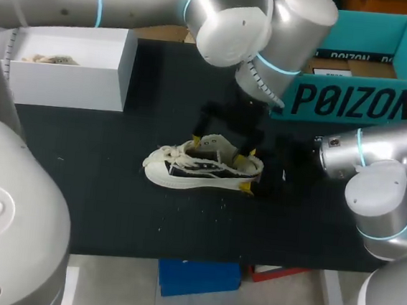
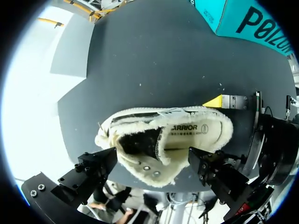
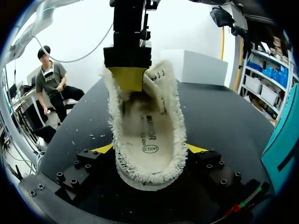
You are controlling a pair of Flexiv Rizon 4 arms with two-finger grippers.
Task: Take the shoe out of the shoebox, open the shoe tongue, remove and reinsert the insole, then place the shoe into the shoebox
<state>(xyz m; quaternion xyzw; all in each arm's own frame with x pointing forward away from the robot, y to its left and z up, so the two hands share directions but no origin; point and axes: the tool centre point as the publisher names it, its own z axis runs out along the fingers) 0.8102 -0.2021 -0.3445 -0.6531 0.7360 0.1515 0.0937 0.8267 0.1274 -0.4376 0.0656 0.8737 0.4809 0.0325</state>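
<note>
A cream shoe (image 1: 202, 170) with a dark side panel and fuzzy lining lies upright mid-table, toe to the left. Its insole (image 3: 149, 135) lies inside. My right gripper (image 1: 248, 180) comes in from the right and is shut on the shoe's heel; its yellow fingertips (image 3: 105, 148) press the sole from both sides. My left gripper (image 1: 223, 149) hangs open over the shoe, one yellow tip (image 3: 128, 77) down at the tongue, the other near the heel. In the left wrist view the shoe (image 2: 163, 140) lies between the left gripper's (image 2: 154, 158) spread fingers. A teal shoebox (image 1: 360, 103) stands open at the back right.
A white box (image 1: 75, 64) with something cream inside stands at the back left. The left arm's big joints (image 1: 259, 21) hang above the table's rear middle. Bare black tabletop (image 1: 111, 208) spreads in front of and left of the shoe.
</note>
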